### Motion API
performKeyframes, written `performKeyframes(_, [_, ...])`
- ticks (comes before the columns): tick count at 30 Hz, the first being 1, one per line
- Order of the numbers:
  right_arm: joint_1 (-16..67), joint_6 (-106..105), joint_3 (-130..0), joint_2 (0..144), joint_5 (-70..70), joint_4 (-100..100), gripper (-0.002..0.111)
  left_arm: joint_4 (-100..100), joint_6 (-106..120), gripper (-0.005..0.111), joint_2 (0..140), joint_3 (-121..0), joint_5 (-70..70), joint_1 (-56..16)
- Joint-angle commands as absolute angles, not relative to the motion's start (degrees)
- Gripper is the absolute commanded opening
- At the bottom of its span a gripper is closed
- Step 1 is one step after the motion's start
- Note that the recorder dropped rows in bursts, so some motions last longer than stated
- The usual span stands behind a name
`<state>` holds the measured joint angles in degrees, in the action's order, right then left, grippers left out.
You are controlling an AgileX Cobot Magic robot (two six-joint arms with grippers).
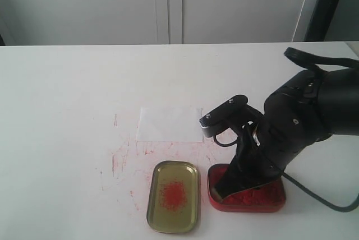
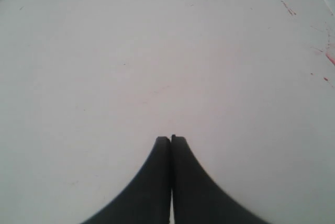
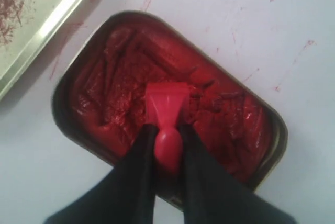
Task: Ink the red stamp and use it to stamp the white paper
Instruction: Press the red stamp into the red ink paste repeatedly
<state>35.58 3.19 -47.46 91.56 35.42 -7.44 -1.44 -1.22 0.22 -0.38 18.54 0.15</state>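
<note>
We've got the right gripper [image 3: 166, 132] down in the red ink tin [image 3: 276, 130], its two black fingers [image 3: 137, 171] clamped on the rounded handle of the red stamp [image 3: 167, 101], and the stamp's square base looks to be sitting flat on the churned red ink near the middle of the tin. In the exterior view we see the right arm bent down over that tin, toward the lower right of the table [image 1: 61, 111], with the gripper's tip low inside it. Just left of the tin, close but apart, lies the yellowish lid [image 1: 160, 217], open side up with a red smudge in its middle. The white paper [image 1: 168, 123] lies flat farther back, beyond the lid and apart from the gripper, with red specks and streaks on the tabletop between. Over on the other side, the left gripper [image 2: 170, 140] hangs above bare table, its fingers pressed together with nothing between them
</note>
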Motion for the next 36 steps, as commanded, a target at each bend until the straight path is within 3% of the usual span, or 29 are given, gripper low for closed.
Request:
performKeyframes(1, [35.3, 1.7, -47.2, 92.4, 35.5, -7.3, 0.000, -1.4, -1.3, 0.000, 0.0, 0.0, 19.0, 0.0])
performKeyframes(28, [35.3, 1.7, -47.2, 104.4, 36.1, -7.3, 0.000, -1.4, -1.3, 0.000, 0.0, 0.0, 19.0, 0.0])
performKeyframes(36, [35.3, 2.7, -47.4, 101.9, 34.6, -7.3, 0.000, -1.4, -1.3, 0.000, 0.0, 0.0, 19.0, 0.0])
